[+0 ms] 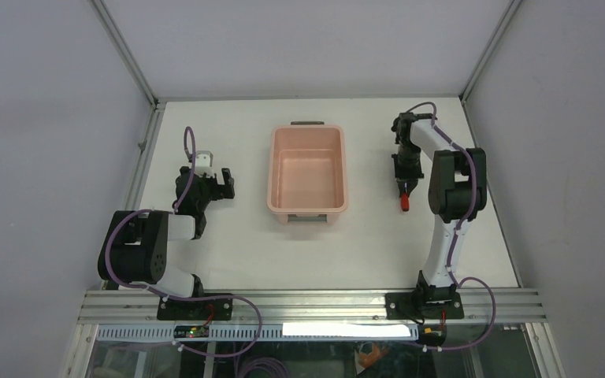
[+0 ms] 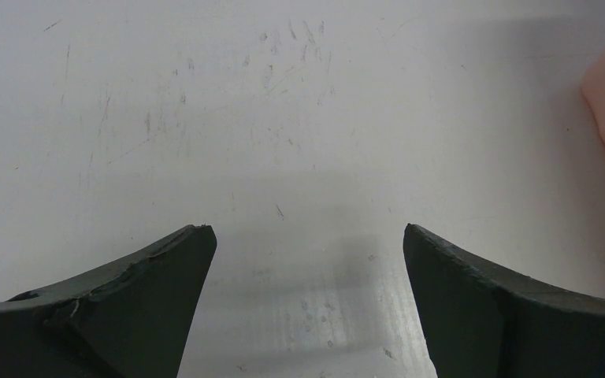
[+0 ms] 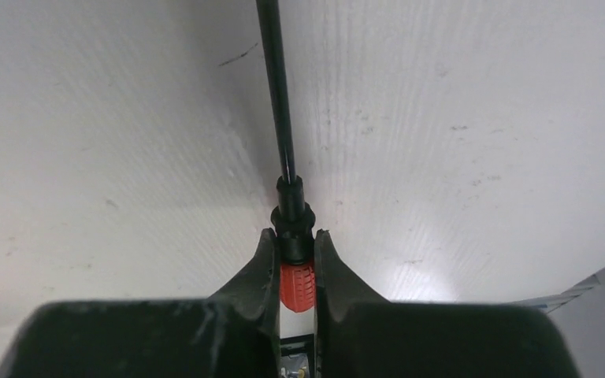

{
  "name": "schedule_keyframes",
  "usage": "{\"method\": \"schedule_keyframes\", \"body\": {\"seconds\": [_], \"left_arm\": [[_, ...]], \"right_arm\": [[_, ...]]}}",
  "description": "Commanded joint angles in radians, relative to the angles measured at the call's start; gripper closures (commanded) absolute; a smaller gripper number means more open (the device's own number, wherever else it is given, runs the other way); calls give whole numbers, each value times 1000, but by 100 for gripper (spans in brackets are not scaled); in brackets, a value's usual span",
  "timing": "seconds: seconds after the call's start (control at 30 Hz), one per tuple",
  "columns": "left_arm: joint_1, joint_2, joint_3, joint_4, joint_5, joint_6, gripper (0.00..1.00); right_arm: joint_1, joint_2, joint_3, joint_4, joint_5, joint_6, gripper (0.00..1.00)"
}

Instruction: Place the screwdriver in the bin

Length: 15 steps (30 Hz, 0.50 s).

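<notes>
Between the jaws of the right gripper (image 3: 293, 252) the screwdriver (image 3: 298, 285) is clamped at the front of its red handle, just behind the black collar, with the thin shaft pointing straight out ahead over the table (image 1: 228, 252); whether it is lifted off the surface or only touching cannot be told. From above, the red handle end is seen poking out under the gripper, right of the bin (image 1: 347, 169) and apart from it, roughly level with the bin's near half. The bin is seen upright with nothing visible inside. The left gripper (image 2: 307, 236) is held wide open over bare table on the far side of the bin, nothing between its fingers, not needed for this step. The step in hand is judged as grasp made, lift due. A straight vertical lift is advised first, since the pinch is on a narrow round handle and the shaft could swing or slip if dragged sideways. Enough height should be gained so the shaft tip passes over the flared rim, then the tool carried left to the middle of the tub, kept along its long side, and let go low to avoid a bounce out
</notes>
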<state>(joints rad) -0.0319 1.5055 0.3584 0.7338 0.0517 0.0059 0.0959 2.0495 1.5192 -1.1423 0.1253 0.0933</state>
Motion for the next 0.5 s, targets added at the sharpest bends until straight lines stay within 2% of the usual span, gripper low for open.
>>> {"method": "schedule_keyframes", "body": {"seconds": [0.0, 0.17, 0.27, 0.47], "left_arm": [[-3, 0, 25, 70, -7, -18, 1], [-3, 1, 24, 71, -7, -18, 1], [-2, 1, 24, 71, -7, -18, 1], [-3, 1, 24, 72, -7, -18, 1]], "right_arm": [[-10, -88, 189, -183, 10, -16, 100], [-17, -89, 463, -503, 43, 39, 100], [-18, -125, 548, -540, -5, 90, 100], [26, -97, 775, -613, -108, 214, 100]]}}
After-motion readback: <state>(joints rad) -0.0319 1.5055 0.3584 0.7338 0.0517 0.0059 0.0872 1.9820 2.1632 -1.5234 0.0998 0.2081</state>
